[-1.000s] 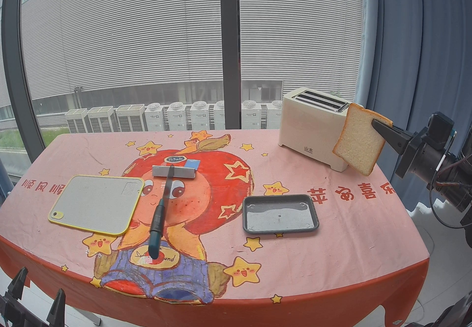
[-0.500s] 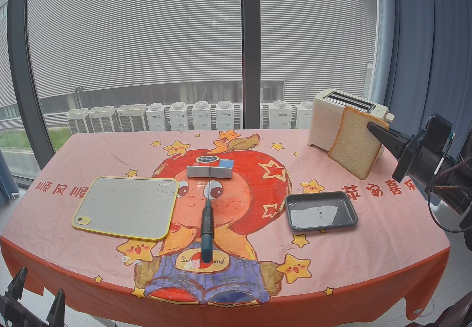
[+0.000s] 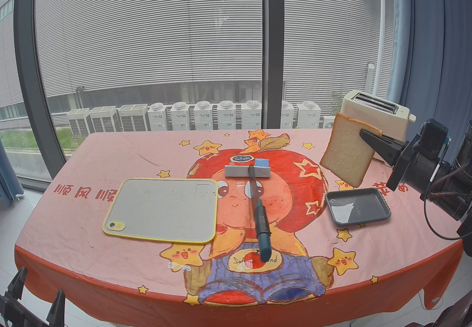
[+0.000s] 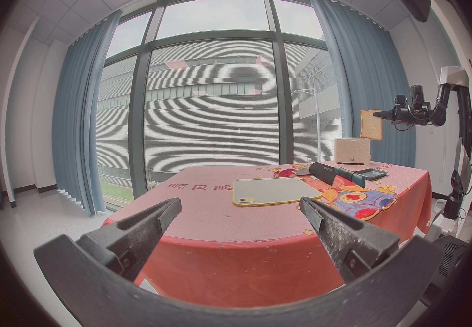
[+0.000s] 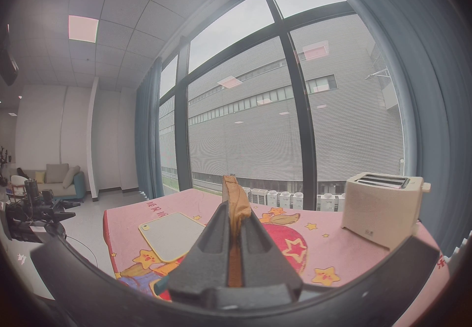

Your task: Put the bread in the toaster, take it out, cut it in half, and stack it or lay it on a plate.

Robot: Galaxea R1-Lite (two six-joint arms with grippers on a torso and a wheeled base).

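Meanwhile the head camera had swung, so the whole table scene sat further right than a second ago; the things themselves lay as before. The right gripper [image 3: 368,136] stayed clenched on the bread [image 3: 346,155], holding it upright in the air at the 8 o'clock of the toaster [image 3: 381,114], with the grey plate [image 3: 361,205] at the slice's 6 o'clock. The left gripper [image 4: 240,204] hung released off the table's 7 o'clock edge. Red characters ran along the tablecloth [image 3: 73,215]; a mark on the toaster's front was too small to read.
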